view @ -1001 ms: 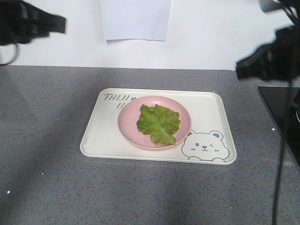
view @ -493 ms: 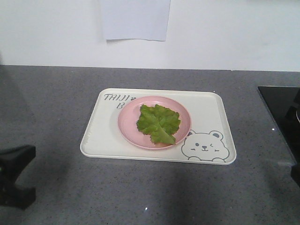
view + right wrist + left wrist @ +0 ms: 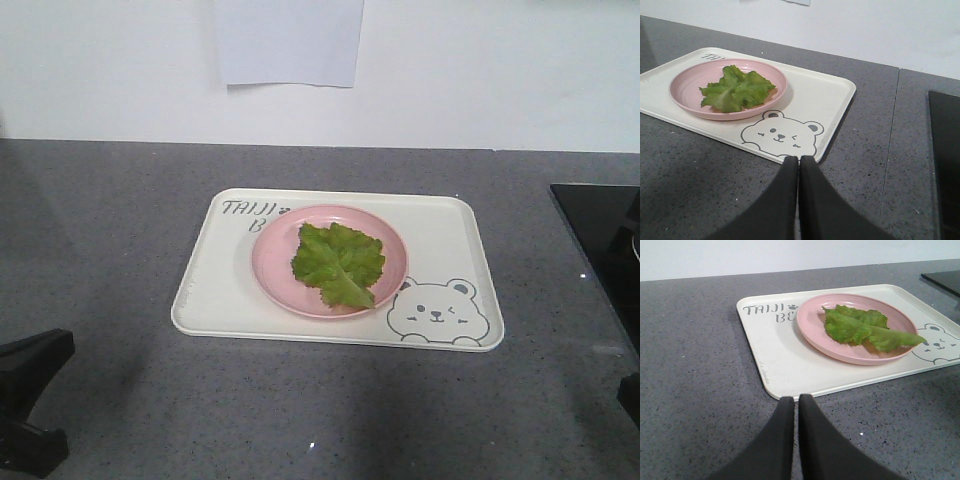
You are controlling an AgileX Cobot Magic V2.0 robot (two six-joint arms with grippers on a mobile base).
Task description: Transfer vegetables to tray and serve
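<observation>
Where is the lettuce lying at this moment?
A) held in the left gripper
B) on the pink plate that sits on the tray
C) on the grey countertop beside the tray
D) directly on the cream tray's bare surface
B: the lettuce lies flat inside the pink plate, which sits on the cream tray; both grippers are shut and apart from it.
</observation>
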